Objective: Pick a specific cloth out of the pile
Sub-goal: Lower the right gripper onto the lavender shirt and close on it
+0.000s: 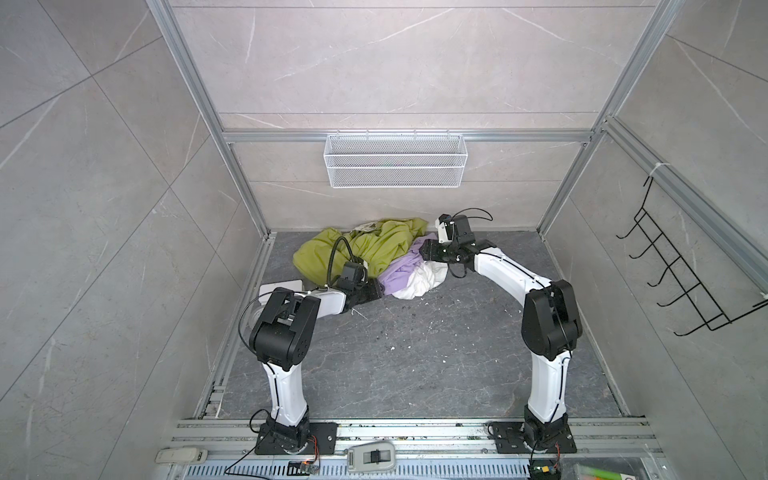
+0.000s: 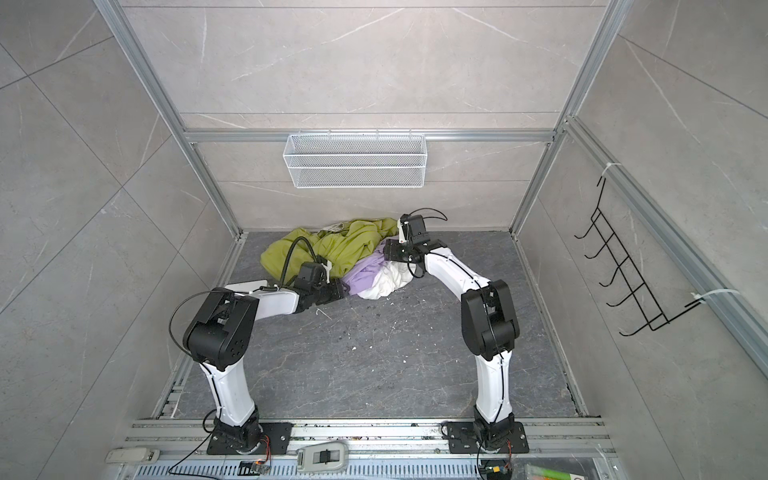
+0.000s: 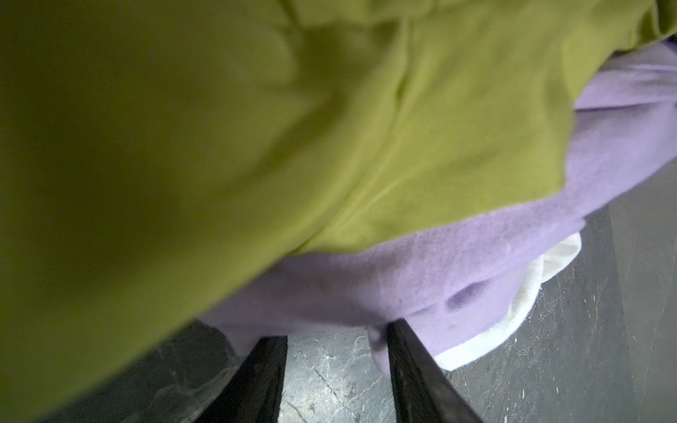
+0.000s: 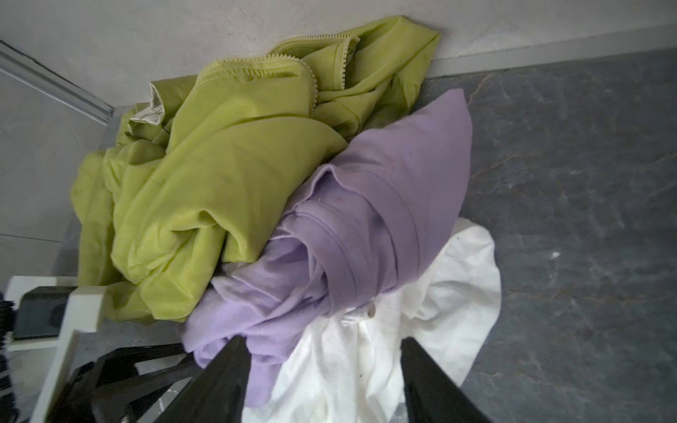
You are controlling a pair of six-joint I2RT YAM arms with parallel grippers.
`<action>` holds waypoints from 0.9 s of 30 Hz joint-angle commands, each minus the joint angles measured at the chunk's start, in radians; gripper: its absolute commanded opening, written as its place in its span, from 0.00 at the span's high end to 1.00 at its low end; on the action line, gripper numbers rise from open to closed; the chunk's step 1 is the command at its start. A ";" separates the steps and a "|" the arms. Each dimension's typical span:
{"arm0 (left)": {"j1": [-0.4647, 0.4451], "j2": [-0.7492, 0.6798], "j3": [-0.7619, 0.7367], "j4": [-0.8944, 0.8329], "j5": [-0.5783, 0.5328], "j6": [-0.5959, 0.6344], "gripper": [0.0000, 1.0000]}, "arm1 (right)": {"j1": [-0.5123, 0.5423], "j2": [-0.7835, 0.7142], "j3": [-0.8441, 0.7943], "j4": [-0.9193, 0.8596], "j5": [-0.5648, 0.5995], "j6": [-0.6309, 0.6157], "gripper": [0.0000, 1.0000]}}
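Note:
The pile lies at the back of the dark floor, against the wall. The cloth (image 1: 401, 270) (image 2: 365, 272) is lilac and sits between an olive-green garment (image 1: 374, 245) and a white garment (image 1: 424, 280). My left gripper (image 1: 376, 289) (image 3: 335, 331) is low at the cloth's (image 3: 403, 274) near edge, jaws apart with bare floor between them, and lilac fabric drapes over its fingertips. My right gripper (image 1: 424, 249) (image 4: 323, 340) hangs over the pile's right side, jaws apart. Neither finger touches the cloth (image 4: 384, 205), and white fabric (image 4: 450, 285) fills the gap.
A white wire basket (image 1: 395, 166) hangs on the back wall above the pile. A black hook rack (image 1: 685, 282) is fixed to the right wall. A white block (image 1: 282, 286) lies by the left arm. Aluminium posts frame the dark stone floor (image 1: 415, 365).

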 commanded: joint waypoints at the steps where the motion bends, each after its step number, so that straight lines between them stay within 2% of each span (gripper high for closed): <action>1: 0.002 -0.013 0.028 -0.009 -0.009 0.029 0.52 | 0.019 0.054 0.114 -0.134 0.113 0.048 0.46; 10: 0.002 -0.008 0.026 -0.003 -0.002 0.023 0.52 | 0.058 0.244 0.457 -0.439 0.261 0.185 0.46; 19: 0.002 -0.007 0.022 0.002 0.003 0.019 0.52 | 0.092 0.507 0.934 -0.745 0.274 0.192 0.48; 22: 0.002 -0.007 0.021 0.004 0.005 0.020 0.52 | 0.092 0.564 1.009 -0.780 0.253 0.185 0.57; 27: 0.002 -0.008 0.022 0.005 0.008 0.020 0.52 | 0.093 0.564 0.998 -0.771 0.239 0.180 0.72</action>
